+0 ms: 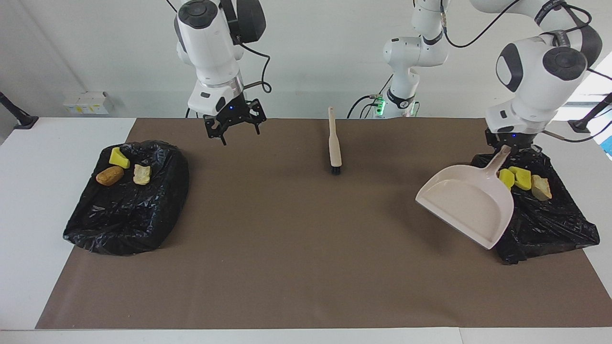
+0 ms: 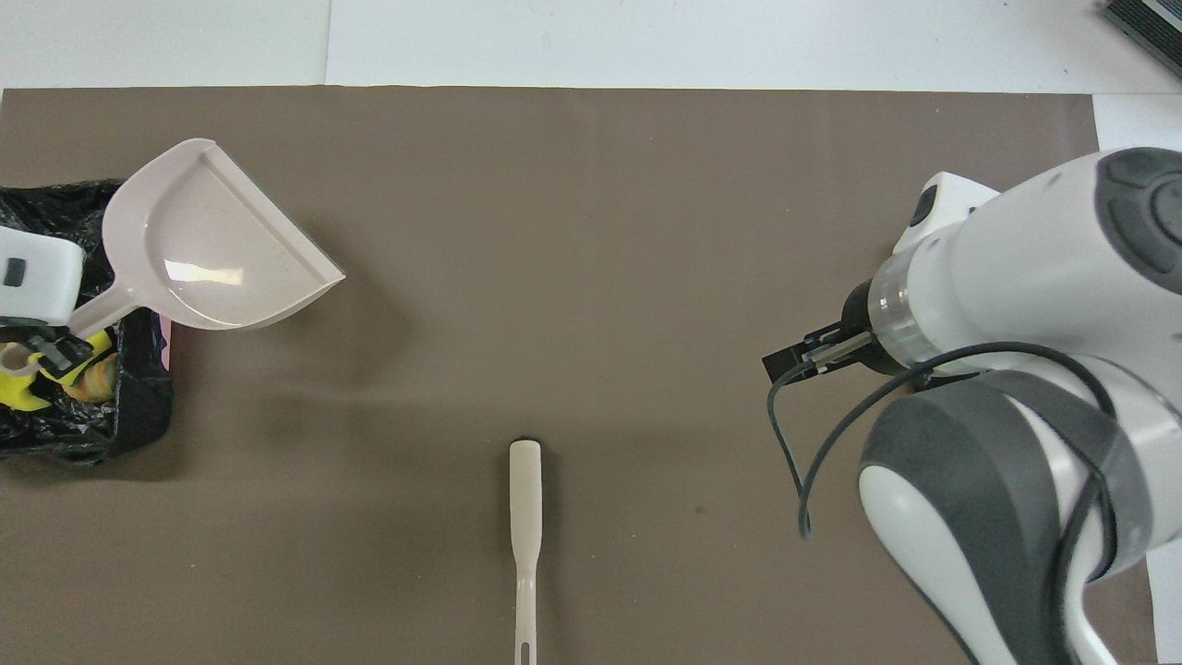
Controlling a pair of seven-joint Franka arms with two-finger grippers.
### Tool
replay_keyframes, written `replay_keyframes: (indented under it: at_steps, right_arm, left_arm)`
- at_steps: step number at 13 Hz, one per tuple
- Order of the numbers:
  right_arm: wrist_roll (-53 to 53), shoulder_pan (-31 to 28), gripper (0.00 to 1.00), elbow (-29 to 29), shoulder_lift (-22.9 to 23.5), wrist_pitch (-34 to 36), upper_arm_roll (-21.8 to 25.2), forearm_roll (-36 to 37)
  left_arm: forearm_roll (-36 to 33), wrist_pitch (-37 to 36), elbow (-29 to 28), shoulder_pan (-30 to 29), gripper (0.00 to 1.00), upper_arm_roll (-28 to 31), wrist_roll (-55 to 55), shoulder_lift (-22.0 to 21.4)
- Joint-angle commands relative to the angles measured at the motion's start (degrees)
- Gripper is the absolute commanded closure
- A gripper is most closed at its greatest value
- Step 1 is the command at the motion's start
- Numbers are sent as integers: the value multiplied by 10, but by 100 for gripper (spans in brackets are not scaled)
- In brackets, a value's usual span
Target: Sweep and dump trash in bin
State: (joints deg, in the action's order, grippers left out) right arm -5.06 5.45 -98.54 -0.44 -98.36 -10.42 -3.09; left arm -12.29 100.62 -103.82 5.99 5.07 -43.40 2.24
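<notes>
Currently, left gripper [image 1: 510,144]: fingers clamping dustpan [image 1: 466,203] handle, risking snagging the bin [image 1: 550,220] liner.
Right gripper [image 1: 233,123]: fingers spread, holding nothing.

I'm looking at a white bench [image 1: 28,200] lying under a broad brown mat [image 1: 296,248]. A plain pale wall [image 1: 95,43] is standing at the robots' end, and daylight is glaring in by the left arm's side.
</notes>
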Motion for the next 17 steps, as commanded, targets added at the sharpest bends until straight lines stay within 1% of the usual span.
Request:
replay_keyframes:
  at_steps: [1,3,5,9,11,15,17]
  right_arm:
    - [-32,-32,0,27,0,17,-4,13]
    - [-33,-53,0,29,0,24,-3,25]
    - [-28,-79,0,41,3,49,-3,38]
    - [-13,-126,0,43,3,55,-4,43]
    - [-15,-140,0,42,1,55,-5,37]
    - [-13,-146,0,42,3,43,-3,46]
    - [-12,-157,0,43,4,52,-1,43]
  left_arm:
    - [39,28,-14,3,100,-48,123,9]
    - [40,53,-8,3,100,-105,243,42]
    - [40,91,2,3,100,-163,359,77]
    - [38,97,70,3,100,-250,537,161]
    - [38,97,105,10,100,-267,631,191]
    - [39,136,122,32,100,-287,721,223]
    - [34,136,164,49,100,-290,766,273]
